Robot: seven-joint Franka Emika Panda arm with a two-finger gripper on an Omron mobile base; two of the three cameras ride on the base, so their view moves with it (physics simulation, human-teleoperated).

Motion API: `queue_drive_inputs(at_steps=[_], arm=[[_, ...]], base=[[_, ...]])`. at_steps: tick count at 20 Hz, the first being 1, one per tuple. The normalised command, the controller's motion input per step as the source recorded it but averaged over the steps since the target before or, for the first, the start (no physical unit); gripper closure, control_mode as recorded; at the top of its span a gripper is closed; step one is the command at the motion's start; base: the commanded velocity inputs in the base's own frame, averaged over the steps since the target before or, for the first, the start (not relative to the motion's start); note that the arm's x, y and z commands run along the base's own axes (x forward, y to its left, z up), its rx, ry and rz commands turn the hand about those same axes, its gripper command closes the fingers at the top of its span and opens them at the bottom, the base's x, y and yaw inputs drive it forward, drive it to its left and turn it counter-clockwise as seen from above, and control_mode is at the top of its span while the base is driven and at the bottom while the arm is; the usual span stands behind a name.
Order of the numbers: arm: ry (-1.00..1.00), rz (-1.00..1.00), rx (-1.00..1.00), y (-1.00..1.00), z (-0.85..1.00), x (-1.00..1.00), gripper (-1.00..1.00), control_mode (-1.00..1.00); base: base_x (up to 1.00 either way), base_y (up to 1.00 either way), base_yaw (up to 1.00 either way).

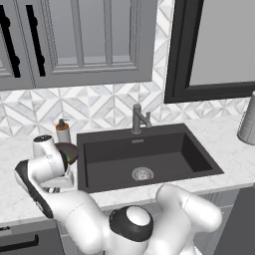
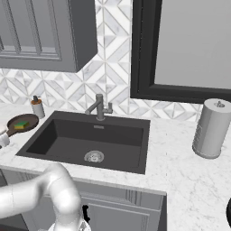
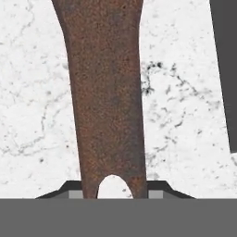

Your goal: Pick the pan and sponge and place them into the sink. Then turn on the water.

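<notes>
The pan (image 2: 22, 122) lies on the counter left of the sink (image 2: 135, 124), with the green and yellow sponge (image 2: 20, 126) resting inside it. In the left base view my wrist covers most of the pan (image 1: 69, 148). In the hand view its long brown handle (image 3: 107, 92) runs straight up from between my fingertips. My gripper (image 3: 112, 193) is shut on the end of that handle, just above the white marble counter. The black sink (image 1: 164, 149) holds nothing, and no water runs from the grey faucet (image 1: 138, 118).
A soap dispenser (image 1: 62, 130) stands behind the pan against the tiled wall. A paper towel roll (image 2: 212, 128) stands on the counter right of the sink. Wall cabinets (image 1: 74, 40) hang above, and a dark window frame (image 2: 180, 49) is behind the sink.
</notes>
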Motion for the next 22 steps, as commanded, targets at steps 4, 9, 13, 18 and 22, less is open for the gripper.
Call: queue_drive_inputs(at_steps=[4, 9, 13, 18, 22], arm=[[0.0, 0.0, 0.0, -0.56, 1.0, -0.19, 1.0, -1.0], [0.0, 0.0, 0.0, -0.75, 1.0, -0.24, 1.0, -1.0], [0.0, 0.0, -0.01, -0.94, 0.99, -0.2, 1.0, -1.0], [0.0, 0.02, 0.0, -0.97, 0.93, -0.63, 1.0, -1.0], [0.0, 0.07, -0.01, -1.0, 0.85, -0.8, 1.0, -1.0]], base=[[0.0, 0.0, 0.0], [0.0, 0.0, 0.0], [0.0, 0.0, 0.0], [0.0, 0.0, 0.0], [0.0, 0.0, 0.0]])
